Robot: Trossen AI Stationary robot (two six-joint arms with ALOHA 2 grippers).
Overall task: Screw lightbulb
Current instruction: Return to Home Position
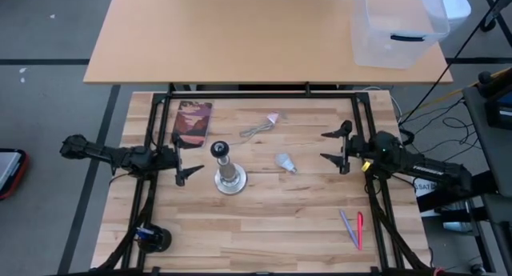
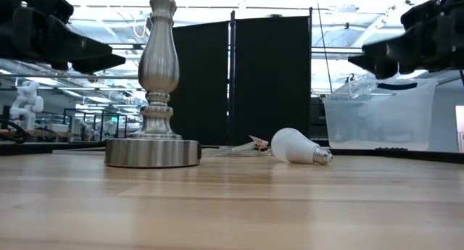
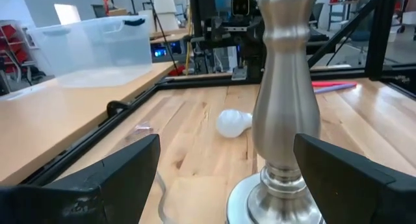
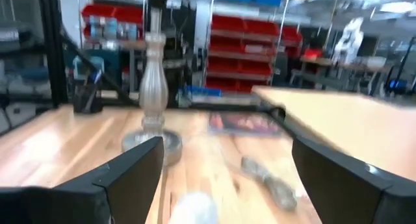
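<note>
Silvery stand (image 1: pixel 230 178) near lightbulb (image 1: pixel 286 162)

No text, label, brand, number or sign can be read in any of the views. A pale marking on the right arm (image 1: pixel 426 182), seen from above, is too small to make out.
</note>
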